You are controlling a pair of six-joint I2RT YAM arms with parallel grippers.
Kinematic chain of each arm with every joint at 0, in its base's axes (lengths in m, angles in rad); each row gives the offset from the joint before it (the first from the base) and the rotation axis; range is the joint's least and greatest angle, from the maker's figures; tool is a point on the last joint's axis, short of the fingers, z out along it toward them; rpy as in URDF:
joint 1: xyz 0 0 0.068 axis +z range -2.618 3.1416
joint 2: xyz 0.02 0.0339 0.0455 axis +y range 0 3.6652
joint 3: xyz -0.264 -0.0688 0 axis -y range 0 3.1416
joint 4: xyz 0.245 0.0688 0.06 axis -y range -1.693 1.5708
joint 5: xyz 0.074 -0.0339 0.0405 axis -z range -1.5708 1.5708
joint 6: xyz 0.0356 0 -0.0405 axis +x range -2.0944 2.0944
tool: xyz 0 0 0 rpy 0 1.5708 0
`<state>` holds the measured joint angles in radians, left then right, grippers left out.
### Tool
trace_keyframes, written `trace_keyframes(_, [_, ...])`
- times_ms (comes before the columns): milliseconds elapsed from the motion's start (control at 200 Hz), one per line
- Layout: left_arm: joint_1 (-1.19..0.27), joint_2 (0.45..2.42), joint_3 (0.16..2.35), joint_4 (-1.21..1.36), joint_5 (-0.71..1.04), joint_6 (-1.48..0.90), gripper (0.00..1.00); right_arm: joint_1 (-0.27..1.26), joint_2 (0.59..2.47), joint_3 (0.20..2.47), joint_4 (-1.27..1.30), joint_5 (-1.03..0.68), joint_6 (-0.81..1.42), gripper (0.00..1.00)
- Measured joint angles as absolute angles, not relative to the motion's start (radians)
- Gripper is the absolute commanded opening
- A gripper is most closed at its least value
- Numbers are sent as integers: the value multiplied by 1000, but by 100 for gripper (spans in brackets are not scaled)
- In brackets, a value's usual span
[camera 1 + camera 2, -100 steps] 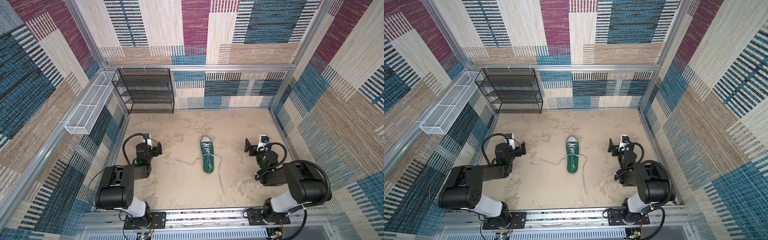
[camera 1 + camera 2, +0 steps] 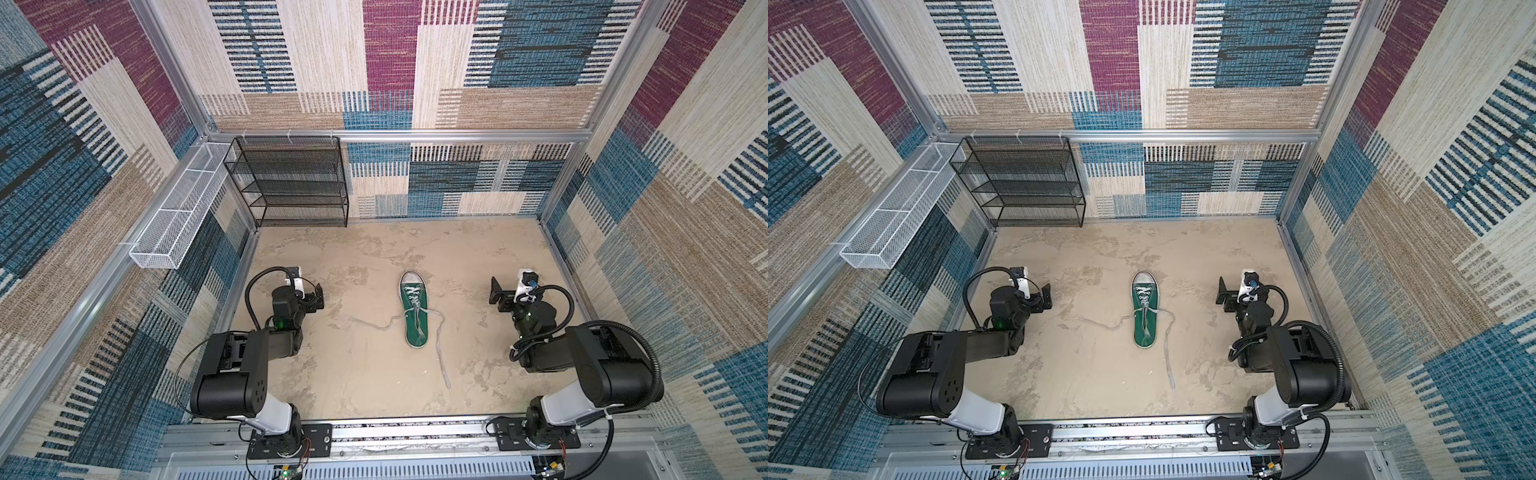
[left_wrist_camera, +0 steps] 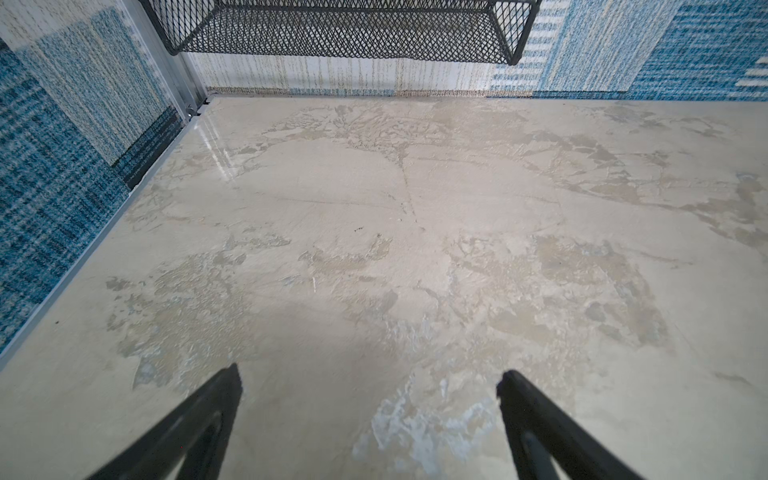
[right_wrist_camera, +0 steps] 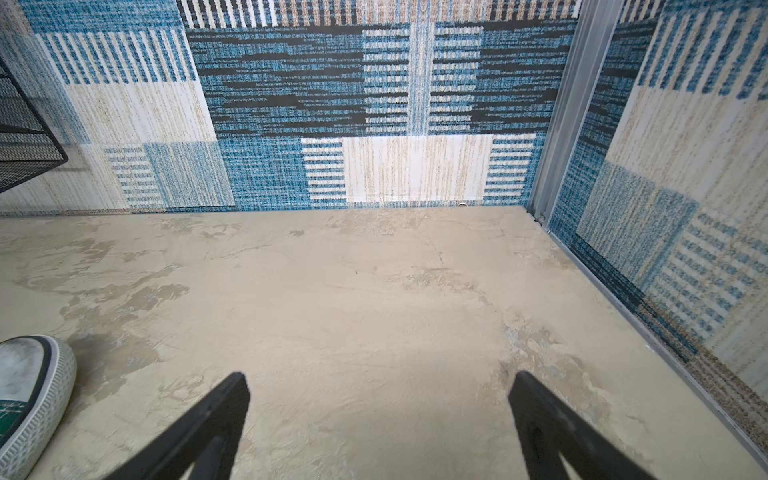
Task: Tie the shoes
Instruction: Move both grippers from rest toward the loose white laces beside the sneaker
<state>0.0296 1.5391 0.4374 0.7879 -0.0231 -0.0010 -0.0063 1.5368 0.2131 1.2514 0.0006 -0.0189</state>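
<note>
While nothing has shifted since a half-second back, we judge tying unstarted. Both top views: shoe (image 2: pixel 413 309) between left pincer (image 2: pixel 316 297) and right pincer (image 2: pixel 498 296), well apart from both, laces (image 2: pixel 441 353) loose on counter (image 2: pixel 361 374). Left wrist: spread jaws, bare counter only. Right wrist: spread jaws, plus toe cap (image 4: pixel 29 386) at the left edge.

Black arms (image 2: pixel 232 374), white base links (image 2: pixel 274 411), looped cables (image 2: pixel 257 278), green LEDs (image 2: pixel 281 322).

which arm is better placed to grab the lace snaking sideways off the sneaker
Likely left: that whitish flat lace ends close to the open left gripper; the right gripper sits beyond the dark green canvas sneaker.
</note>
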Motion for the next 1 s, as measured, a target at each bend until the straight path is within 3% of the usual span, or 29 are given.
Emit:
trace_keyframes(200, [26, 1494, 456, 716, -25, -1, 97, -6, 1478, 247, 1153, 6, -18, 100])
trace_keyframes(311, [21, 1386, 572, 529, -31, -1, 93, 1, 1370, 527, 759, 90, 72, 100])
trace_keyframes(496, [14, 1362, 896, 62, -24, -39, 85, 37, 1391, 849, 92, 239, 324, 100])
trace_keyframes(681, [-48, 1353, 978, -316, 14, -165, 80, 295, 1406, 946, -437, 209, 487, 96])
trace_keyframes(1002, [-223, 1365, 924, -513, 107, -340, 72, 635, 1401, 932, -788, 51, 674, 73])
